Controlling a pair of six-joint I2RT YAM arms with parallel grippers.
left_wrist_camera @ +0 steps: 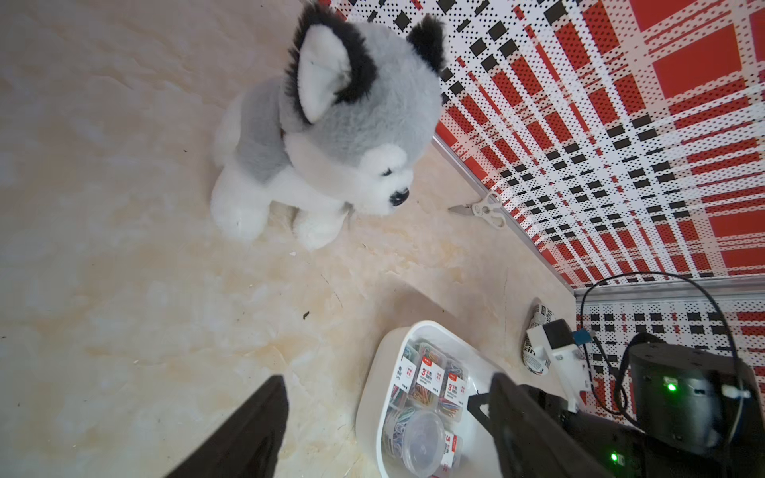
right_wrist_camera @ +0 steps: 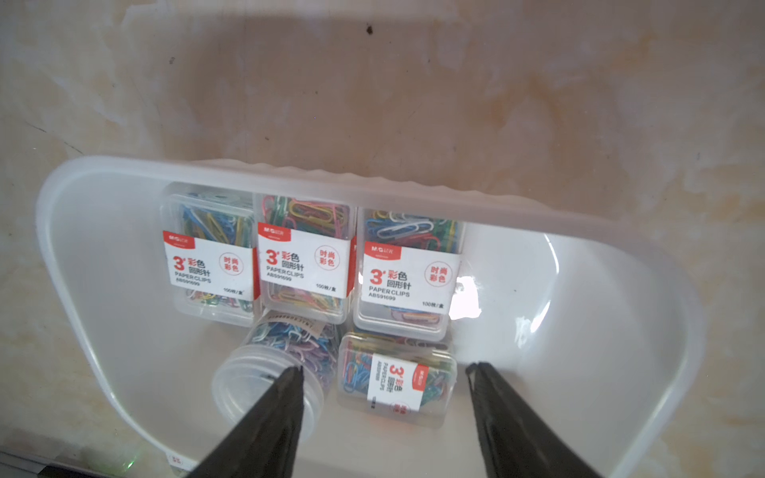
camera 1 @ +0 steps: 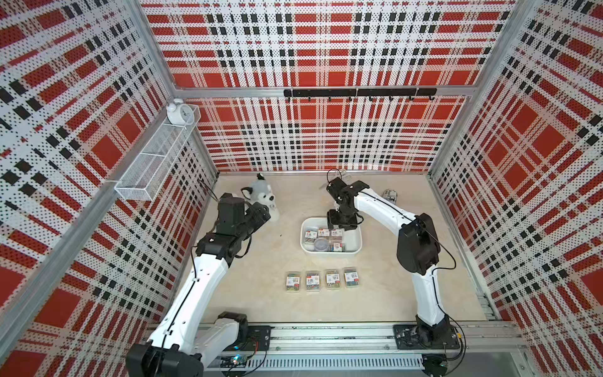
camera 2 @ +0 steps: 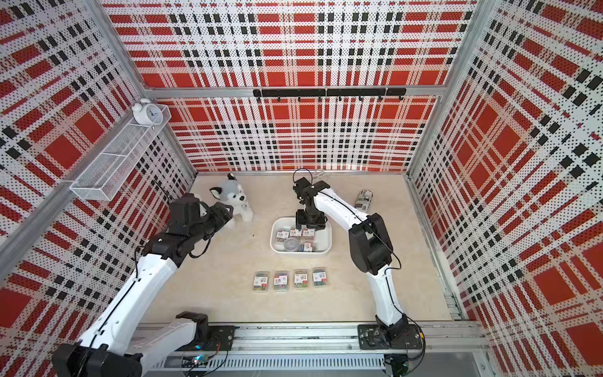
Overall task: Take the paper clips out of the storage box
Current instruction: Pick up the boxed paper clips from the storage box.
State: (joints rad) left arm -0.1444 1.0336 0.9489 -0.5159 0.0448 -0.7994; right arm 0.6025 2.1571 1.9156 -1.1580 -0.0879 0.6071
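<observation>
The right claw [right_wrist_camera: 385, 369] hangs over the inside of the storage box [right_wrist_camera: 289, 174], tips low, jaws partly apart and gripping nothing. Directly between its fingers [right_wrist_camera: 269, 422] lies one case of paper clips [right_wrist_camera: 397, 380], flat on the box floor with its label up. A little space shows on either side of it, so the fingers straddle the case without pressing on it.

By one fingertip lies the round tub [right_wrist_camera: 265, 364], tipped on its side with its lid end toward the claw. Whether that tip touches the lid cannot be told. Just beyond the fingertips, three more cases [right_wrist_camera: 304, 256] stand side by side against the box wall farthest from the claw, labels facing it.

In both top views a row of four cases [camera 1: 312, 280] lies outside the box on the table [camera 1: 261, 293], well apart from the right claw, past the box's near side.

The left claw [left_wrist_camera: 387, 377] is held above the table with its jaws wide and empty. The box lies ahead of its fingertips, apart from them, and the plush dog [left_wrist_camera: 331, 136] sits farther ahead of this claw.
</observation>
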